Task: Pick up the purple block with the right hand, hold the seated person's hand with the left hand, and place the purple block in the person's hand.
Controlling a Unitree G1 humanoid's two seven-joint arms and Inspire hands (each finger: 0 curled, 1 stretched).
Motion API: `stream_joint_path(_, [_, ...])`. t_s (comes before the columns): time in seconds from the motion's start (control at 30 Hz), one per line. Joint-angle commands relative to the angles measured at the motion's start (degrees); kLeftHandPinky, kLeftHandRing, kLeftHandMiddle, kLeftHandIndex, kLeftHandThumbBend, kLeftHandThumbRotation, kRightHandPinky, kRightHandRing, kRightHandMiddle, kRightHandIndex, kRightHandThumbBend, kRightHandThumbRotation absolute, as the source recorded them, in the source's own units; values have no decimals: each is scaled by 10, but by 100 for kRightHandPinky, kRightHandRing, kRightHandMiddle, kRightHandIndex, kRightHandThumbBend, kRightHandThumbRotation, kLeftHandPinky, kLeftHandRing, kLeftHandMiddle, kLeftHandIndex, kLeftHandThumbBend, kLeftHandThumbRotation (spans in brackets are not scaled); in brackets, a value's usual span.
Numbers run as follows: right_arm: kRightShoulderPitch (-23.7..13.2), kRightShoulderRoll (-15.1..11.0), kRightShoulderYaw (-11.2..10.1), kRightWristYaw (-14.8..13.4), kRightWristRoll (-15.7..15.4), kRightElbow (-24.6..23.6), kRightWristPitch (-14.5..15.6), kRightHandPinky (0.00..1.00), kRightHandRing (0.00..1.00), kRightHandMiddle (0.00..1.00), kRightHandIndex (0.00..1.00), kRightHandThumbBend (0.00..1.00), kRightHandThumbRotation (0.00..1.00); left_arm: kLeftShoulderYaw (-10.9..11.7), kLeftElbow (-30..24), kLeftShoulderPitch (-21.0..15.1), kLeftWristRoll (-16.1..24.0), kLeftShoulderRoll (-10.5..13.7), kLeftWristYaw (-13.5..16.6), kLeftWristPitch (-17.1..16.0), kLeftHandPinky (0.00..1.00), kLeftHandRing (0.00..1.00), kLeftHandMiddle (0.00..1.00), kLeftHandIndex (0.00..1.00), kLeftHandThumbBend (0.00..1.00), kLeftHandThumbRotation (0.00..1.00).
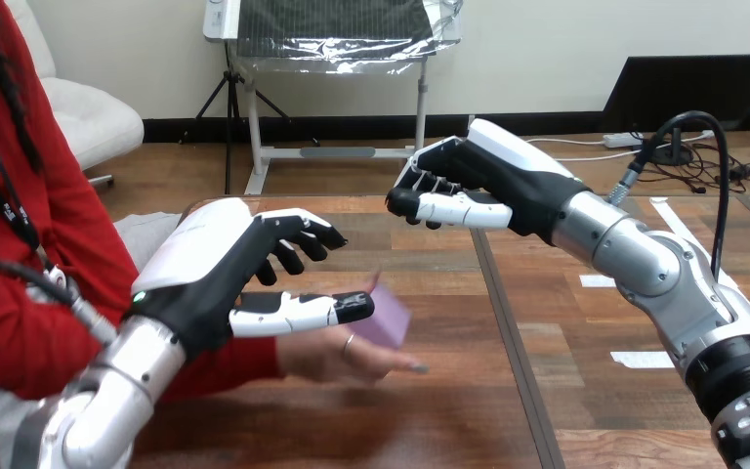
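Note:
The purple block (389, 319) lies in the person's hand (352, 358), which is moving above the table left of centre. My left hand (217, 266) hovers just over that hand and its wrist, fingers spread and relaxed. Its thumb (298, 311) lies straight above the person's palm and reaches the block's near edge. None of its fingers curl round the person's hand. My right hand (469, 181) is raised above the table's middle, up and to the right of the block, well apart from it. Its fingers are loosely bent and hold nothing.
The wooden table (430, 420) has a dark seam (508, 332) running front to back right of the block. Small white paper labels (642, 359) lie on the right part. The person sits at the left side, forearm over the table.

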Motion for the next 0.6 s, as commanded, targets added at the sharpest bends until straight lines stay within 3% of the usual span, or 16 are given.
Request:
stream_joint_path(0.0, [-2, -19, -26, -1, 18, -6, -10, 44, 49, 54, 56, 93, 100, 19, -35, 9, 2, -17, 44, -26, 53, 64, 69, 68, 80, 74])
stream_joint_path(0.37, [27, -30, -39, 9, 39, -26, -19, 45, 51, 57, 59, 88, 100, 23, -59, 90, -6, -56, 118, -74, 55, 68, 72, 69, 71, 70])
stream_joint_path(0.57, [52, -29, -52, 21, 64, -37, -24, 45, 54, 60, 61, 83, 100, 22, -72, 141, -34, -76, 138, -117, 58, 71, 75, 70, 68, 70])
